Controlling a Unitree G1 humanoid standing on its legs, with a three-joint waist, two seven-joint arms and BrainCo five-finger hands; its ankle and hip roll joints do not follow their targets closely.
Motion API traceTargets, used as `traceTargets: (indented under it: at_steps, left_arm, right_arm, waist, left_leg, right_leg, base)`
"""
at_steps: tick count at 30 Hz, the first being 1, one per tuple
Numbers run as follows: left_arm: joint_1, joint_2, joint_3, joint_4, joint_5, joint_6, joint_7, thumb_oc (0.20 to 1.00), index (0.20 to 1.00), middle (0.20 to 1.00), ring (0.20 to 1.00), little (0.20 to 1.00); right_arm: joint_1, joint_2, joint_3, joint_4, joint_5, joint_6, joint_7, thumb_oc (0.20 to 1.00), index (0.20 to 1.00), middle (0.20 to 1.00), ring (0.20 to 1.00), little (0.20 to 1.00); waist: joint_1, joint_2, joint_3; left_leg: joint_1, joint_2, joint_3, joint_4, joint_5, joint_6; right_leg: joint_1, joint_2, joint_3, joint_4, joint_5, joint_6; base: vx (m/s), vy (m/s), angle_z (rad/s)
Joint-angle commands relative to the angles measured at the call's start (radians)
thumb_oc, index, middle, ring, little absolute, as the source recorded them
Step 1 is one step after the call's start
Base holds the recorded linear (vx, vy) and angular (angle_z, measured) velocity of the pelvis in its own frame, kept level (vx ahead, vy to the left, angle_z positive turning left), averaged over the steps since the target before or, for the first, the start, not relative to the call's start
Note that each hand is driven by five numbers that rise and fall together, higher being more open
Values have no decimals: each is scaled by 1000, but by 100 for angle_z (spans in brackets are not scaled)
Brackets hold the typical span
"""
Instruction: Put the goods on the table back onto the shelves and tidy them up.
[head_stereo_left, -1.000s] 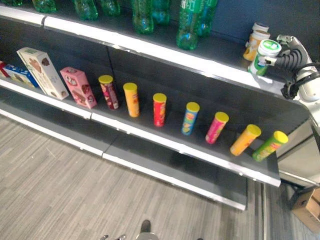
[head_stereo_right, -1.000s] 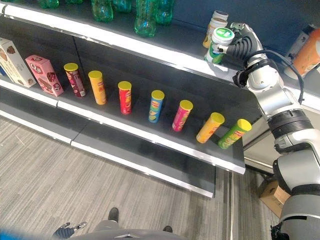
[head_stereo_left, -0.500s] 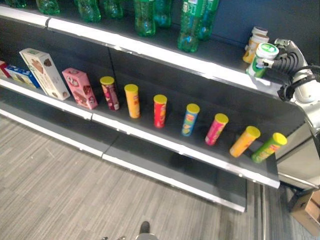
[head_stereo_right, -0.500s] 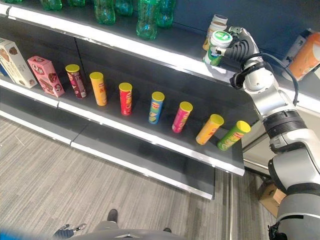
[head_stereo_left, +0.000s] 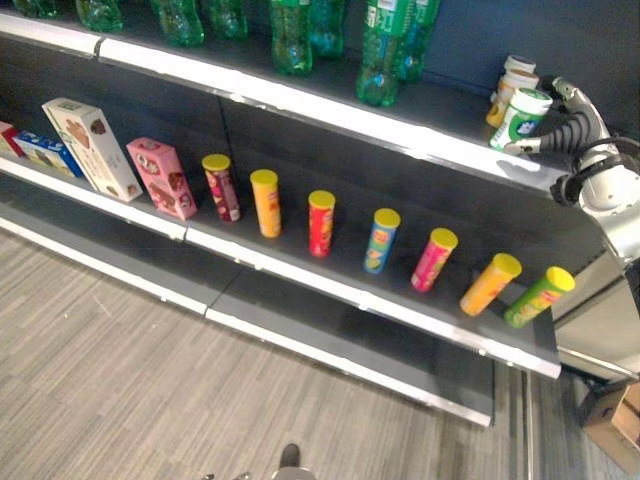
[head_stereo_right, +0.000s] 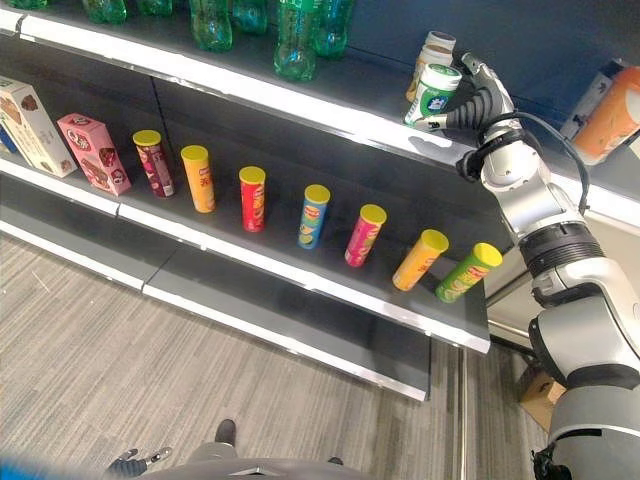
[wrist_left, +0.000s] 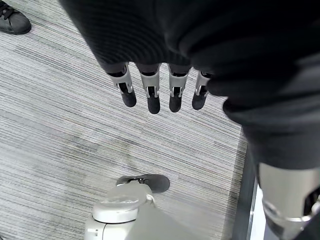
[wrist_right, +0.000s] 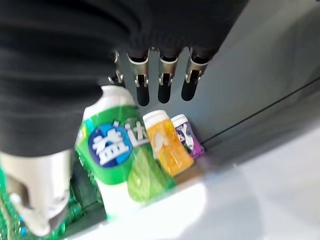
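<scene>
Top shelf (head_stereo_left: 300, 100) has green bottles (head_stereo_left: 378, 50) on the left and three small jars at the right end: a green and white jar (head_stereo_right: 433, 92) at the front, with an orange jar (wrist_right: 167, 141) and a purple jar (wrist_right: 187, 135) behind it. The middle shelf (head_stereo_left: 330, 285) carries boxes (head_stereo_left: 158, 176) on the left, then a row of seven yellow-lidded tubes (head_stereo_left: 320, 222), the right ones leaning. The bottom shelf (head_stereo_left: 340, 345) sits just above the grey floor (head_stereo_left: 150, 400).

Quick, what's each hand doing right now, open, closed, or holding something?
Left hand: open, fingers straight, hanging above the floor.
Right hand: open, fingers extended beside the green and white jar standing on the upper shelf.
</scene>
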Motion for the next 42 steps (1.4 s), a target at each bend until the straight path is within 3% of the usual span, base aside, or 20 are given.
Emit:
traceTargets:
  at_steps: [1, 3, 4, 7, 9, 11, 13, 15, 17, 18, 19, 22, 23, 24, 25, 26, 28, 31, 34, 42]
  left_arm:
    - [-45, 17, -36, 58, 4, -4, 17, 1000, 1000, 1000, 1000, 1000]
    - [-46, 6, -21, 68, 20, -1, 27, 1000, 1000, 1000, 1000, 1000]
    - [-46, -2, -7, 73, 31, 4, 34, 1000, 1000, 1000, 1000, 1000]
    - [-43, -17, 32, 77, 52, 10, 43, 1000, 1000, 1000, 1000, 1000]
    - [-37, -15, 44, 81, 83, 11, 32, 1000, 1000, 1000, 1000, 1000]
    - [-36, -10, 52, 78, 100, 8, 23, 1000, 1000, 1000, 1000, 1000]
    - [-37, -5, 50, 76, 104, 7, 16, 1000, 1000, 1000, 1000, 1000]
    - [-39, 3, 53, 60, 112, 2, 7, 1000, 1000, 1000, 1000, 1000]
    - [-41, 16, 63, 29, 130, -5, -26, 1000, 1000, 1000, 1000, 1000]
    - [-41, 17, 63, 29, 130, -5, -26, 1000, 1000, 1000, 1000, 1000]
    - [-40, 23, 64, 9, 149, -10, -51, 1000, 1000, 1000, 1000, 1000]
    - [-51, 30, 56, -17, 173, -17, -85, 1000, 1000, 1000, 1000, 1000]
    - [-51, 30, 56, -17, 173, -17, -85, 1000, 1000, 1000, 1000, 1000]
    - [-67, 23, 31, -28, 176, -19, -101, 1000, 1000, 1000, 1000, 1000]
    - [-68, 23, 32, -28, 176, -19, -101, 1000, 1000, 1000, 1000, 1000]
    - [-82, 22, -3, -35, 186, -18, -122, 1000, 1000, 1000, 1000, 1000]
    - [-101, 19, -34, -30, 181, -16, -123, 1000, 1000, 1000, 1000, 1000]
    - [-131, 9, -60, -7, 163, -15, -94, 1000, 1000, 1000, 1000, 1000]
    - [-146, -3, -56, 6, 134, -9, -45, 1000, 1000, 1000, 1000, 1000]
    - [-134, -17, -59, 25, 123, -6, -31, 1000, 1000, 1000, 1000, 1000]
  right_arm:
    - [-125, -91, -19, -47, -40, -26, -84, 1000, 1000, 1000, 1000, 1000]
    - [-66, -124, -93, -192, -64, -44, -120, 1000, 1000, 1000, 1000, 1000]
    - [35, -153, -189, -334, -83, -58, -135, 1000, 1000, 1000, 1000, 1000]
    - [255, -168, -369, -623, -82, -111, -110, 1000, 1000, 1000, 1000, 1000]
    - [510, -130, -552, -852, 43, -185, -4, 1000, 1000, 1000, 1000, 1000]
    - [612, -111, -614, -927, 163, -216, 77, 1000, 1000, 1000, 1000, 1000]
    - [670, -93, -649, -959, 212, -227, 112, 1000, 1000, 1000, 1000, 1000]
    - [766, -36, -673, -1005, 356, -232, 219, 1000, 1000, 1000, 1000, 1000]
    - [929, -2, -636, -1040, 500, -173, 385, 1000, 1000, 1000, 1000, 1000]
    - [930, -2, -638, -1040, 500, -173, 386, 1000, 1000, 1000, 1000, 1000]
    - [1045, 14, -573, -1040, 567, -99, 503, 1000, 1000, 1000, 1000, 1000]
    - [1205, 16, -446, -948, 522, 2, 625, 1000, 1000, 1000, 1000, 1000]
    - [1204, 16, -446, -947, 521, 2, 625, 1000, 1000, 1000, 1000, 1000]
    - [1230, 74, -343, -742, 403, 32, 629, 1000, 1000, 1000, 1000, 1000]
    - [1228, 74, -342, -740, 403, 31, 629, 1000, 1000, 1000, 1000, 1000]
    - [1207, 144, -250, -495, 207, 45, 607, 1000, 1000, 1000, 1000, 1000]
    - [1164, 239, -196, -274, 70, 39, 533, 1000, 1000, 1000, 1000, 1000]
    - [1070, 428, -223, 87, -70, 41, 331, 1000, 1000, 1000, 1000, 1000]
    - [1007, 558, -293, 287, -125, 69, 172, 1000, 1000, 1000, 1000, 1000]
    - [999, 633, -340, 482, -107, 95, 114, 1000, 1000, 1000, 1000, 1000]
  waist:
    - [5, 1, 13]
    - [-14, 6, 13]
    - [-31, 7, 10]
    - [-70, 11, 10]
    - [-97, -1, 6]
    - [-124, -3, 8]
    - [-127, -7, 6]
    - [-146, -7, 8]
    - [-168, -6, 15]
    - [-168, -7, 12]
    - [-179, -4, 18]
    - [-194, 0, 23]
    - [-195, -1, 20]
    - [-205, 6, 27]
    - [-206, 5, 25]
    - [-205, 14, 30]
    - [-201, 19, 30]
    - [-198, 24, 28]
    - [-191, 37, 32]
    - [-180, 62, 21]
  left_leg:
    - [46, 51, 79, 9, -78, -52]
    - [52, 51, 90, 9, -84, -49]
    - [60, 52, 103, 9, -91, -47]
    - [75, 52, 131, 9, -103, -41]
    - [86, 54, 159, 10, -112, -37]
    - [91, 55, 175, 9, -115, -36]
    - [91, 54, 181, 10, -116, -35]
    - [95, 54, 194, 9, -120, -33]
    - [103, 51, 214, 9, -125, -33]
    - [100, 50, 214, 9, -123, -32]
    - [105, 49, 224, 9, -125, -33]
    - [107, 46, 232, 9, -125, -36]
    - [103, 45, 232, 9, -124, -36]
    - [110, 44, 235, 9, -124, -37]
    - [106, 43, 235, 9, -123, -36]
    - [113, 43, 234, 9, -125, -37]
    - [112, 42, 230, 9, -124, -36]
    - [114, 38, 223, 9, -124, -29]
    - [125, 36, 215, 9, -131, -22]
    - [144, 36, 207, 9, -133, -24]
  right_leg:
    - [30, -44, -31, 30, -68, 54]
    - [26, -47, -26, 31, -64, 58]
    - [23, -51, -20, 32, -61, 62]
    - [12, -56, -1, 37, -56, 69]
    - [-2, -60, 18, 41, -49, 75]
    - [-11, -62, 28, 44, -42, 79]
    - [-14, -63, 32, 45, -39, 81]
    - [-25, -66, 45, 49, -34, 84]
    - [-36, -68, 62, 56, -30, 88]
    - [-40, -69, 62, 55, -28, 87]
    - [-42, -73, 68, 58, -25, 89]
    - [-47, -80, 72, 62, -25, 91]
    - [-50, -80, 72, 62, -24, 91]
    - [-48, -82, 77, 64, -26, 90]
    - [-51, -82, 77, 64, -25, 89]
    - [-41, -83, 74, 61, -31, 88]
    - [-35, -84, 70, 58, -32, 86]
    - [-30, -87, 68, 52, -28, 84]
    - [-21, -84, 73, 48, -31, 80]
    - [13, -75, 62, 32, -42, 68]
  base:
    - [0, 0, 0]
    - [8, 51, -6]
    - [13, 70, -14]
    - [11, 73, -22]
    - [9, 69, -48]
    - [0, 52, -38]
    - [-3, 29, -28]
    - [-9, 54, -28]
    - [-21, 56, -14]
    - [-15, 42, -10]
    - [-9, 41, -19]
    - [-10, 34, -16]
    - [-25, 40, -2]
    - [-20, 31, -7]
    - [-23, 47, -17]
    - [-11, 14, -24]
    - [-10, -1, -17]
    - [0, -9, 3]
    - [2, -5, -1]
    - [17, -18, 8]
